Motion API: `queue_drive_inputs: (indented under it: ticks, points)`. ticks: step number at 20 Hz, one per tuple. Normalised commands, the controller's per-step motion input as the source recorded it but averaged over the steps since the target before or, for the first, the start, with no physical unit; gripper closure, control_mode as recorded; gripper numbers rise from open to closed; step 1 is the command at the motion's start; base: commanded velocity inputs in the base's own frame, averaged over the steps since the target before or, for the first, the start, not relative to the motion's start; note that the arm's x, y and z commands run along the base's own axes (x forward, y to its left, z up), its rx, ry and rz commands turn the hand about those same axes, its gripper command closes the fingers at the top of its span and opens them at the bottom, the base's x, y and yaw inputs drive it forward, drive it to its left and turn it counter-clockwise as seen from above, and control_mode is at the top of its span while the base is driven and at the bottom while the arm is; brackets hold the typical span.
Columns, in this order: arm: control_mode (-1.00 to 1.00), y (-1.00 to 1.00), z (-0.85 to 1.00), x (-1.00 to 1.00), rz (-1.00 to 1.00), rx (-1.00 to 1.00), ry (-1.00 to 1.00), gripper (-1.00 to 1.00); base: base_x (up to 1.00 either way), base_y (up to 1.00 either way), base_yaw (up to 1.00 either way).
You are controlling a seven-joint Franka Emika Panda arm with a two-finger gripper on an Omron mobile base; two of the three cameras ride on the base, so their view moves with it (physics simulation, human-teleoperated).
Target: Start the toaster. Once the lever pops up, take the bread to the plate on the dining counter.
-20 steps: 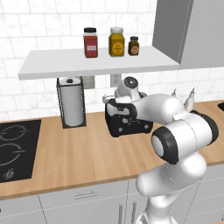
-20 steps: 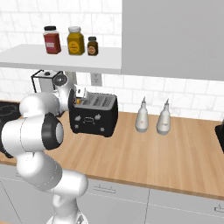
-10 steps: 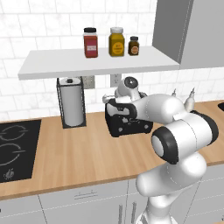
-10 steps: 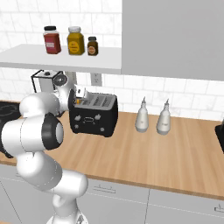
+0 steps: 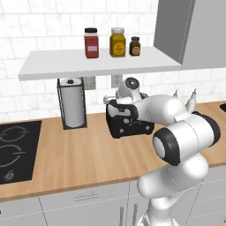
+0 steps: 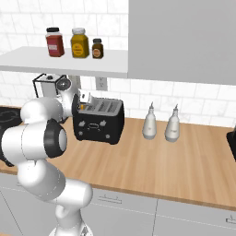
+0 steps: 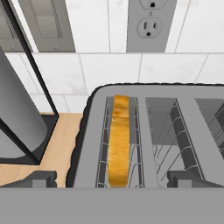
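Nothing has shifted over the last second: the pincer [image 7: 111, 179] hangs wide open and empty, the golden-crusted bread slice [image 7: 118, 140] in the black boxy toaster [image 7: 144, 131] directly below it, so lifting seems next.

White glossy rounded arm segments, black joint rings, dark gripper [image 7: 112, 179] fingertips.

no readable text, jar labels too small to read

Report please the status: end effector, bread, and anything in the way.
End effector open, above the toaster. Bread on edge in one slot. Paper towel roll beside the toaster, apart.
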Motion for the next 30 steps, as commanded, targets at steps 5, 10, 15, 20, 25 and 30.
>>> queue_drive_inputs:
  ticks: [5,10,15,20,25,30]
  points:
    - [-1.00,0.00,0.00,0.00,0.00,0.00,0.00,-1.00,0.00,0.00,0.00]
    - [-1.00,0.00,0.00,0.00,0.00,0.00,0.00,-1.00,0.00,0.00,0.00]
    - [-1.00,0.00,0.00,0.00,0.00,0.00,0.00,-1.00,0.00,0.00,0.00]
    - [-1.00,0.00,0.00,0.00,0.00,0.00,0.00,-1.00,0.00,0.00,0.00]
    - [-1.00,0.00,0.00,0.00,0.00,0.00,0.00,-1.00,0.00,0.00,0.00]
    - [-1.00,-0.04,0.00,0.00,0.00,0.00,0.00,-1.00,0.00,0.00,0.00]
